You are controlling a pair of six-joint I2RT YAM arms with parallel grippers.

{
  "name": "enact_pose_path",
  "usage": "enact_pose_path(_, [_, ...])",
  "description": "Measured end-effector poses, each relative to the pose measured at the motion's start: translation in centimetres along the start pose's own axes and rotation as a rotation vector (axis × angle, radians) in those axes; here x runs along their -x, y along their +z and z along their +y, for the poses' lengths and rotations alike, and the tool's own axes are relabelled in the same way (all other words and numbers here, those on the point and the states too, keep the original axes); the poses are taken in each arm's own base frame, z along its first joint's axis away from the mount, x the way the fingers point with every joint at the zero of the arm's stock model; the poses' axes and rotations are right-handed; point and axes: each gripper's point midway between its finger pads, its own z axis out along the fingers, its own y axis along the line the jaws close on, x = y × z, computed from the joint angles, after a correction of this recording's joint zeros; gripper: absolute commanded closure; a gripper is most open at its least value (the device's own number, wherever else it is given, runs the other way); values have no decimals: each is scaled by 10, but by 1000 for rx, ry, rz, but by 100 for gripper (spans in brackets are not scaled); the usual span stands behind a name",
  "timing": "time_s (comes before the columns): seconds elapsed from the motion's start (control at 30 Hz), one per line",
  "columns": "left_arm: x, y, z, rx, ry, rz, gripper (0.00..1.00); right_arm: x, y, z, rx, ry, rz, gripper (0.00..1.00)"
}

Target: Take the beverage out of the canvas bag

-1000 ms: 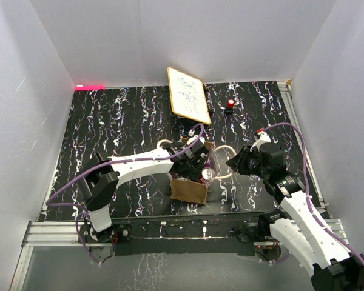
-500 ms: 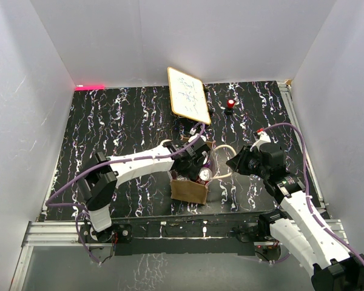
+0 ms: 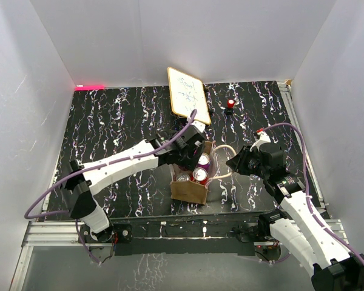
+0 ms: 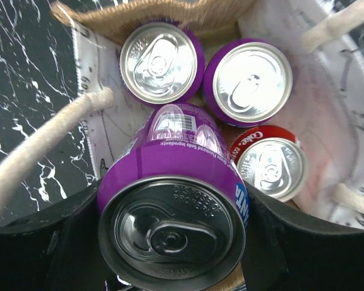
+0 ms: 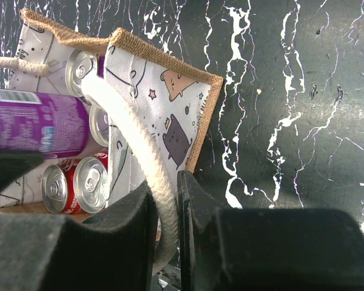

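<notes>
The canvas bag (image 3: 188,191) stands on the black marbled table (image 3: 121,121) close to its near edge, between the two arms, mouth open upward; its lining is white with small cartoon cats. The right gripper (image 5: 164,195) comes at the bag from the right, its fingers (image 5: 197,206) closed on one cream rope handle (image 5: 138,142), which runs up between them and pulls that side of the bag outward. Inside the bag stand two purple cans (image 4: 162,62) side by side and a red Coke can (image 4: 272,167) just beside them; the right wrist view shows a second red can (image 5: 53,188) touching the first. The left gripper (image 4: 171,242) reaches over the bag from the far left side, jaws clamped on either side of a purple beverage can (image 4: 173,200); the can hangs above the open mouth, higher than the cans standing inside, its top facing the wrist camera. Farther back, a wood-framed whiteboard (image 3: 188,95) leans near the rear wall, with a small red object (image 3: 230,103) to its right, well apart from the bag.
</notes>
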Motion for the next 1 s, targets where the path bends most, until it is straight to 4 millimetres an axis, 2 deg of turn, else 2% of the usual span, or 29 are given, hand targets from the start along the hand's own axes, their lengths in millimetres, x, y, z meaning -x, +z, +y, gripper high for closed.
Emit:
enact_pose_path(0.2, [25,-28,-1,-50,-24,-95,100,0,0,0,0,0,0,80])
enact_pose_path(0.5, [37,-42,-12,-123,-35,-118,100,-1,1,-1,-2,1,4,80])
enact_pose_path(0.7, [70,-67,-31,-243,-45,-216,100,-1,1,-1,-2,1,3,80])
enact_pose_path(0.8, [88,-88,-40,-324,-52,-303,100,-1,1,-1,-2,1,4,80])
enact_pose_path(0.87, [101,-108,-38,-356,-65,-376,100,-1,1,0,-2,1,3,80])
enact_pose_path(0.93, [113,-136,-27,-357,-88,-469,100,-1,1,0,-2,1,3,80])
enact_pose_path(1.0, [124,-162,-5,-308,-124,-564,100,-1,1,-1,-2,1,3,80])
